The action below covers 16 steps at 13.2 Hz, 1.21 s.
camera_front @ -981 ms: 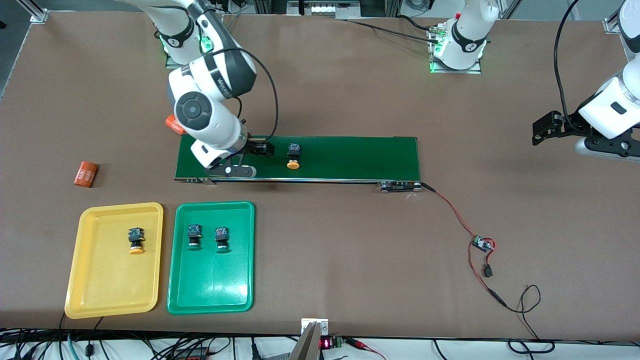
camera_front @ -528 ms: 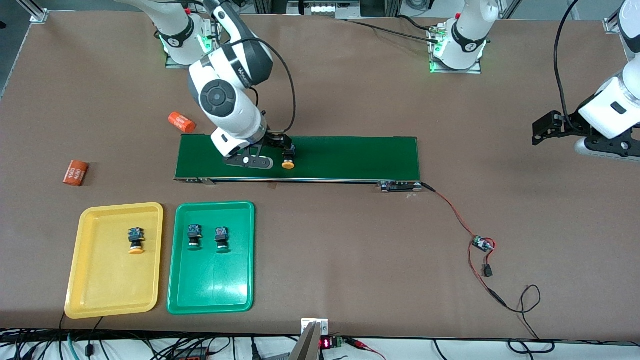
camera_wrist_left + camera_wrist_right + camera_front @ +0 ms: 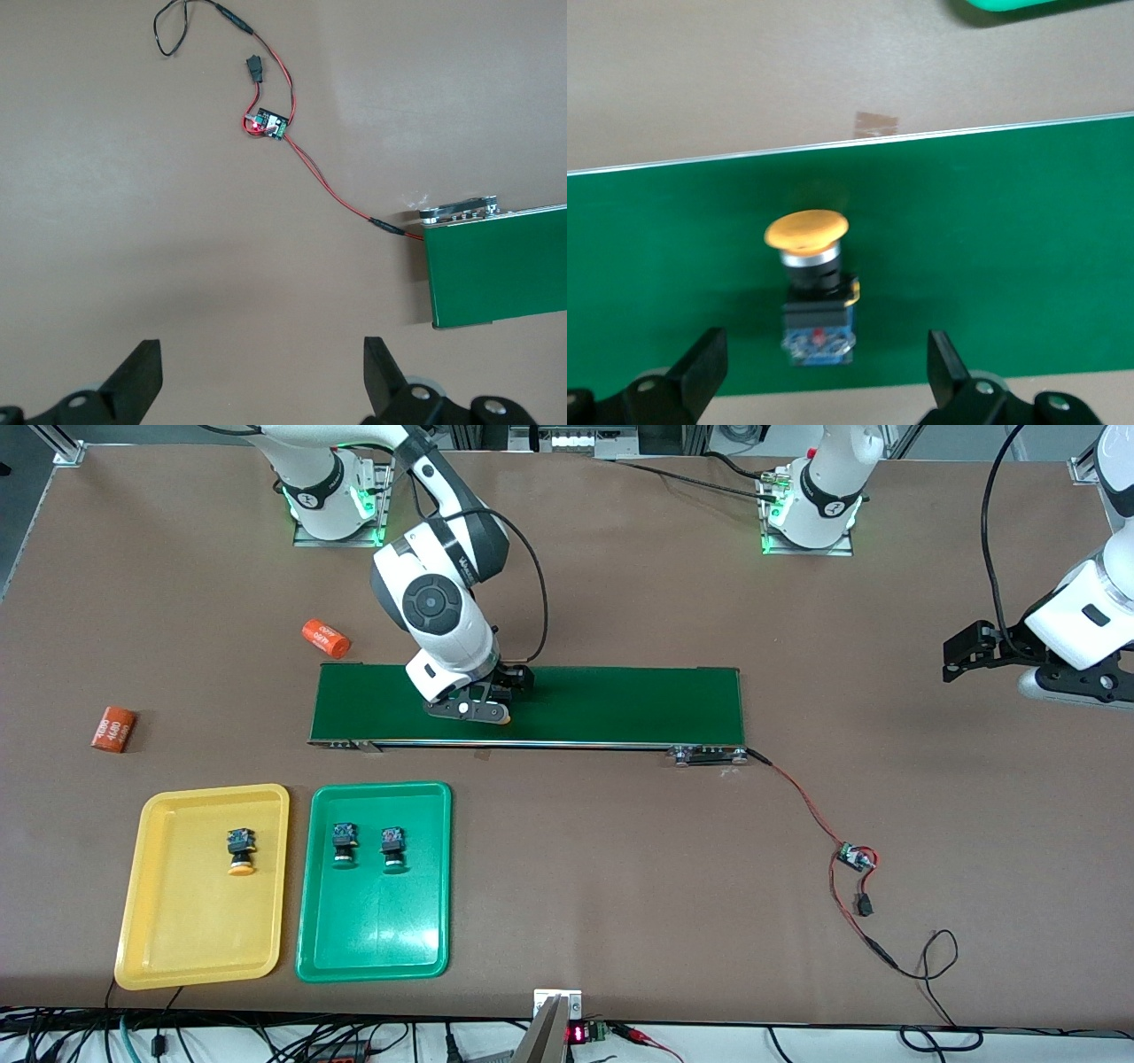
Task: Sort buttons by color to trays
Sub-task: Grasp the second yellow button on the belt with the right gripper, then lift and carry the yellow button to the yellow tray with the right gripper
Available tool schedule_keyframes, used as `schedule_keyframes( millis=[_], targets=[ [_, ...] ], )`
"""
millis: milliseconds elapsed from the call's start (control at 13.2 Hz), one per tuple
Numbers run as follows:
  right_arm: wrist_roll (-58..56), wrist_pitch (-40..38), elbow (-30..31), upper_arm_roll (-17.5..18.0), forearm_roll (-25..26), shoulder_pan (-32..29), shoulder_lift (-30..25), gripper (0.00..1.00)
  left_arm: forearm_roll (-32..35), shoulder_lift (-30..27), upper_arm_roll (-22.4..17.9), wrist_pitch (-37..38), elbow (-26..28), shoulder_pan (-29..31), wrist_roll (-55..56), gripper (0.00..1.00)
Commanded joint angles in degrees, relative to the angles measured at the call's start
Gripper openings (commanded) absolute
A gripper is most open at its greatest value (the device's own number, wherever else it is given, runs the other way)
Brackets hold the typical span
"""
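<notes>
Right wrist view shows the right gripper (image 3: 819, 372) over the long dark green conveyor belt (image 3: 1028, 266), fingers (image 3: 700, 367) spread wide on either side of an orange-capped push-button switch (image 3: 811, 283) lying on the belt, not touching it. The yellow plastic tray (image 3: 202, 886), near the table's front edge at the right arm's end, holds one orange-capped button (image 3: 240, 852); the green plastic tray (image 3: 374, 881) beside it holds two green-capped buttons (image 3: 344, 844). The left gripper (image 3: 261, 381) waits, spread apart, over bare table.

White digits, seemingly "4680", run along the orange cylinder (image 3: 112, 729) at the table's nine o'clock; its twin's (image 3: 325, 638) print is illegible.
</notes>
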<state>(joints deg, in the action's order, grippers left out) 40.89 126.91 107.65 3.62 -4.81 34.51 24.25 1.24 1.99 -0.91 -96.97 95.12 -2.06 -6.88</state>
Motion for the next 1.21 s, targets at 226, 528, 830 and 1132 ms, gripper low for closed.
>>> schedule_keyframes(
  millis=[226, 528, 830, 1132],
  targets=[
    [1.29, 1.24, 2.04, 0.08, 3.31, 0.21, -0.17, 1.00, 0.87, -1.20, 0.56, 0.46, 0.68, 0.39, -0.24, 1.00],
    [1.21, 1.24, 2.04, 0.08, 3.31, 0.12, 0.80, 1.00, 0.87, -1.12, 0.56, 0.46, 0.68, 0.39, -0.24, 1.00],
    [0.77, 1.15, 2.13, 0.08, 3.31, -0.23, 1.59, 0.74, 0.87, -1.11, 0.56, 0.46, 0.68, 0.39, -0.24, 1.00],
    [0.86, 0.71, 1.96, -0.01, 3.23, -1.28, 1.24, 0.22, 0.87, -1.11, 0.56, 0.46, 0.68, 0.30, -0.24, 1.00]
  ],
)
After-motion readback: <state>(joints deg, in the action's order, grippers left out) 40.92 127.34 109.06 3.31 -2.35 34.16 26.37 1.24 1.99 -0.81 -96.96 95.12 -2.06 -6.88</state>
